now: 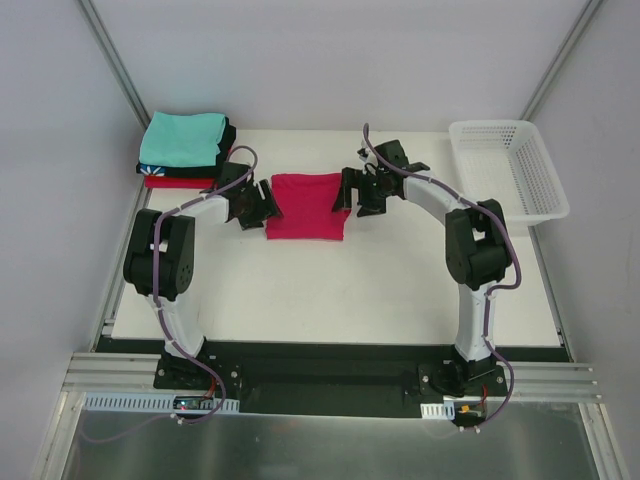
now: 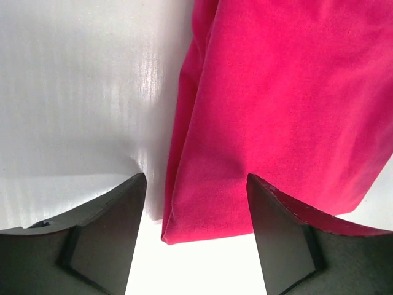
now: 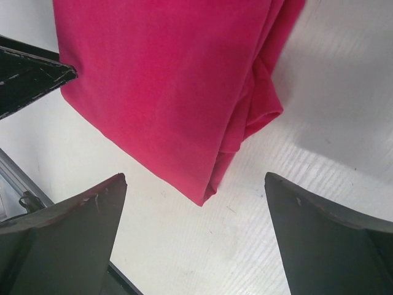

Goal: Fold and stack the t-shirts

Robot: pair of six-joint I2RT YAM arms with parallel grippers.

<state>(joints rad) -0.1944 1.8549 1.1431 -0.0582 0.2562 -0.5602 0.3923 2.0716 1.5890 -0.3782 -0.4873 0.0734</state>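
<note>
Wide open and gripping nothing, the left end effector (image 2: 195, 178) straddles the crimson-pink t-shirt (image 1: 305, 207) at its nine o'clock edge. The right end effector (image 3: 195, 178) gapes likewise at three, probably flanking it for a lift. The shirt lies folded mid-worktop (image 1: 350, 290), and the folded stack (image 1: 183, 150) sits at ten o'clock.

The crimson-pink t-shirt (image 2: 282, 104) is looking like soft, matt cloth, the white table (image 2: 73, 86) is shining smooth and faintly glossy, the basket (image 1: 490, 124) is showing white plastic mesh
</note>
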